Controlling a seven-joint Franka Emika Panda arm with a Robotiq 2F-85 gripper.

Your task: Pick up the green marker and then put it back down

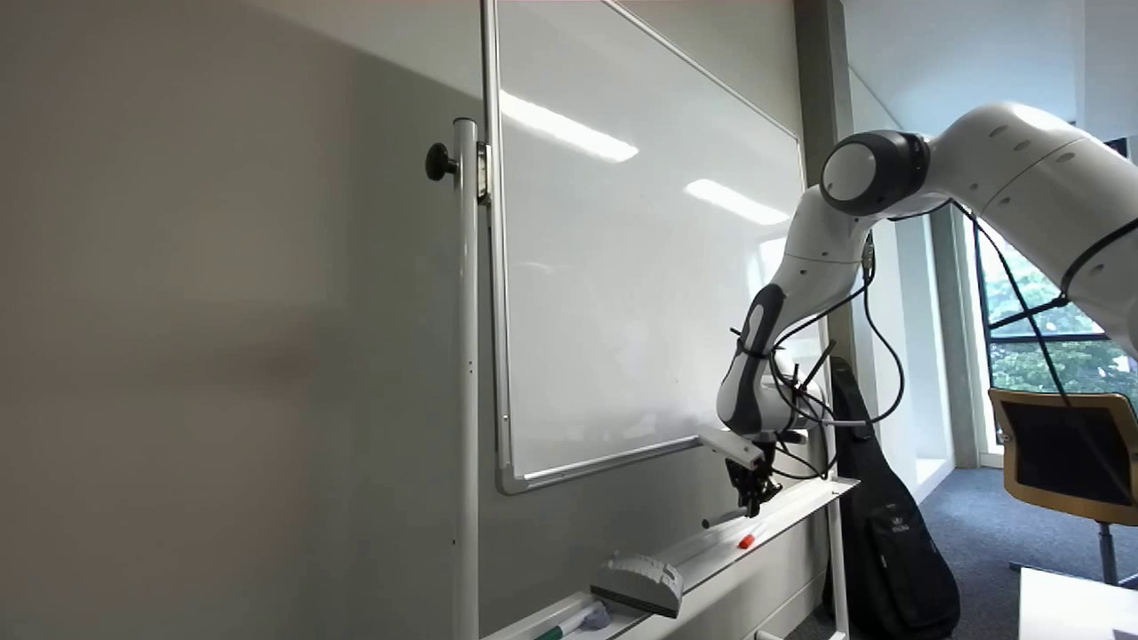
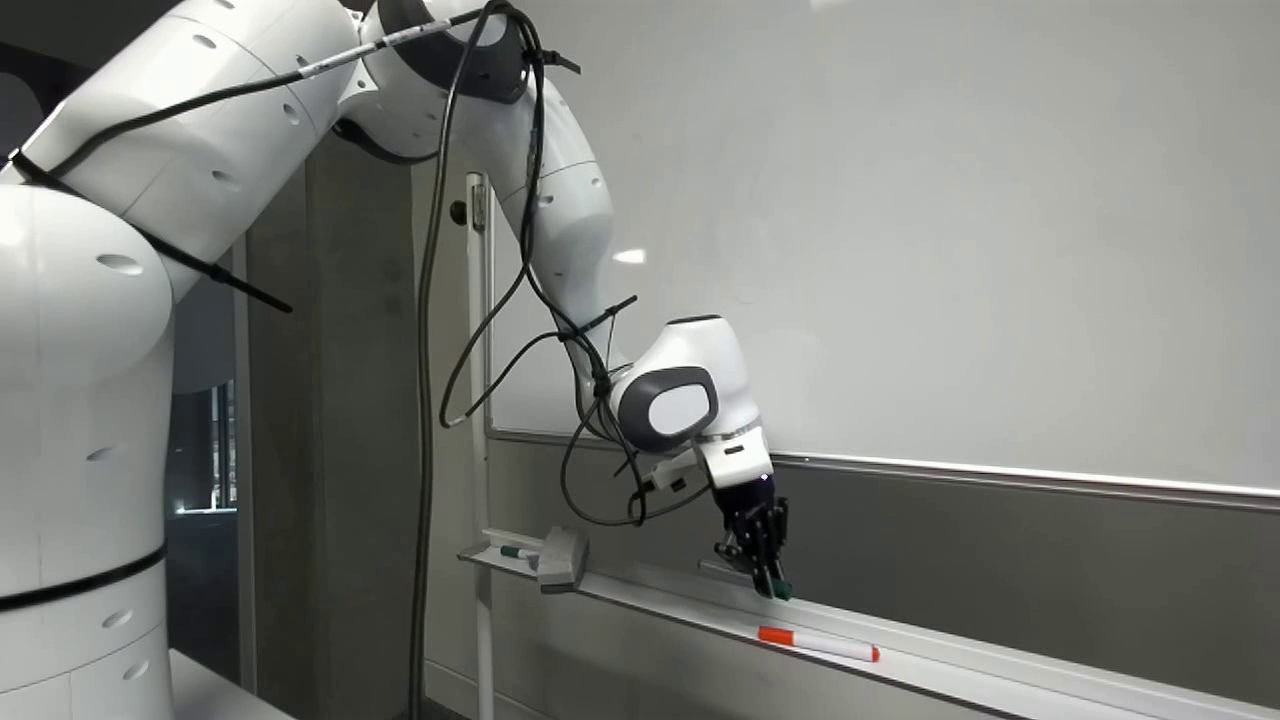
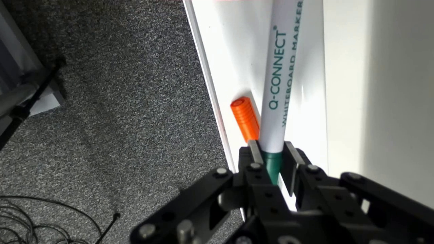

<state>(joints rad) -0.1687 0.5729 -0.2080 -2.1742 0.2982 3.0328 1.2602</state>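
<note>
In an exterior view: my arm in from frame right, elbow high, forearm sloping down, pincer pointing down over the tray below the whiteboard. Green marker sticks out of my grip, off the tray surface. Tray holds: orange marker, grey eraser, then a second green-capped marker with a blue-grey lump just beside it, can't ID.

In an exterior view: arm rises at frame left, arches over, comes down to the tray. Green cap pokes out one side of my fingers, barrel out the other. Orange marker lies lengthwise in the tray, near the pincer, not touching. Eraser well apart, further along; second green-capped marker just past it.

Wrist view: pincer clamped on the green marker where white barrel meets cap, a finger each side. Barrel runs up out of frame, Q-CONNECT lettering facing me, covering part of the orange marker.
</note>
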